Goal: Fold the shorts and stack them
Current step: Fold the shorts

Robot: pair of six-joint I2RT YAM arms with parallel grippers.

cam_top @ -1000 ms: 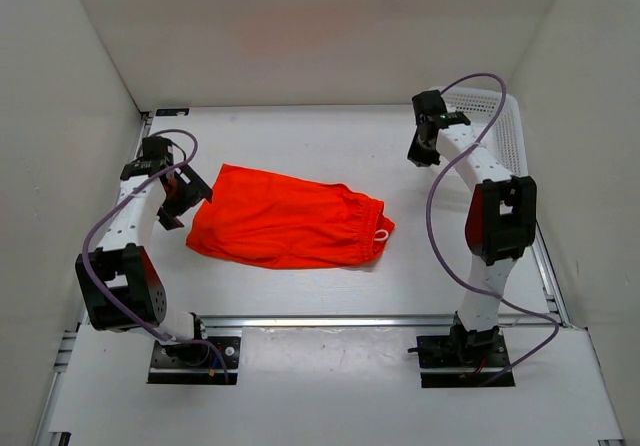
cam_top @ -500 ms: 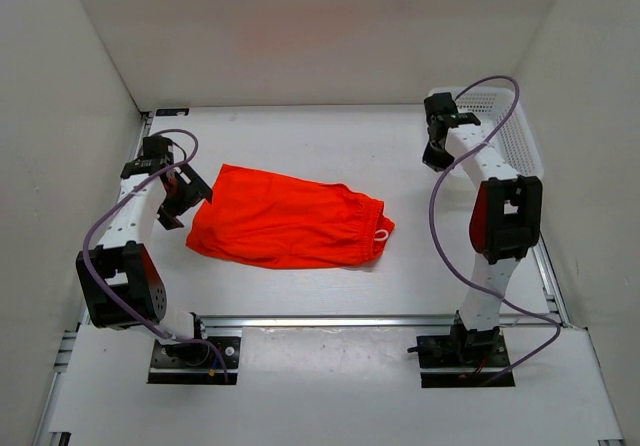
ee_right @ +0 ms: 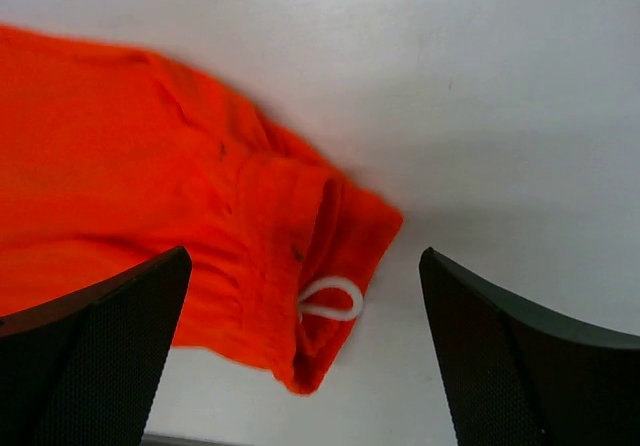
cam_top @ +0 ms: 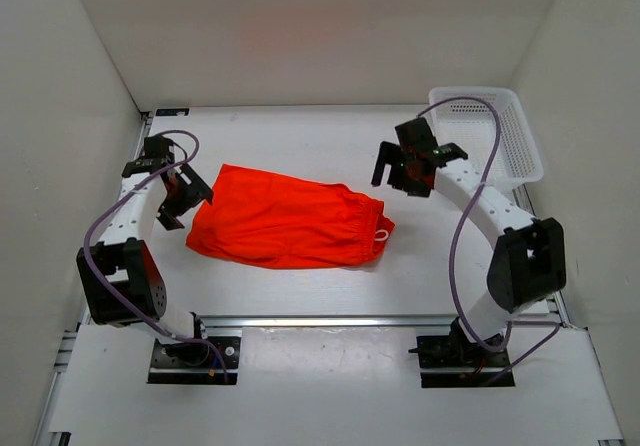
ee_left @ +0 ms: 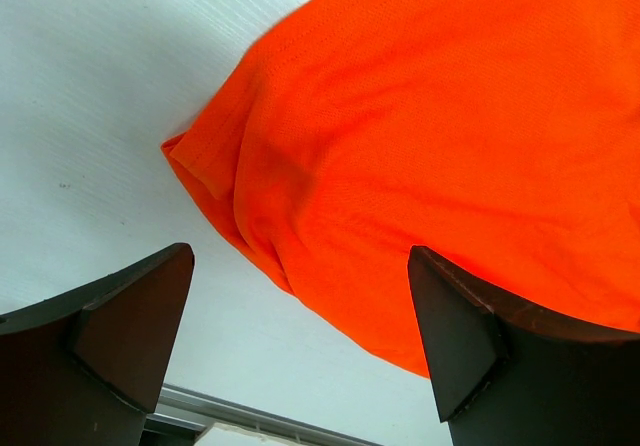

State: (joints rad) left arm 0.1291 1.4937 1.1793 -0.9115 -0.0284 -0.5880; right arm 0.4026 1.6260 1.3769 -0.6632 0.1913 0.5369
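From above, the shorts [cam_top: 285, 228] lie spread flat in the middle of the bench [cam_top: 300, 136], with the leg end toward the left arm and the waistband [cam_top: 362, 224] toward the right. The left end effector [cam_top: 180, 201] hovers at the leg edge, open and empty. The right end effector [cam_top: 400, 171] hangs just beyond the waistband end, also open and holding nothing. With one arm at each end, they look posed to take opposite ends for a fold. A white basket [cam_top: 520, 131] sits in the far right corner, well apart from the cloth.

In the left wrist view, the two fingers stand wide apart above a hem corner. Bare bench shows on one side and fabric on the other, so closing here would likely catch that corner. The cloth is thin, bright orange-red and finely knit, with a soft ridge running in from the corner.

In the right wrist view, which is slightly blurred, the fingers are spread with nothing between them. Below lies the gathered, puckered waistband end, where a white drawstring [ee_right: 330, 298] loop pokes out. That end looks the thickest and easiest to pinch.
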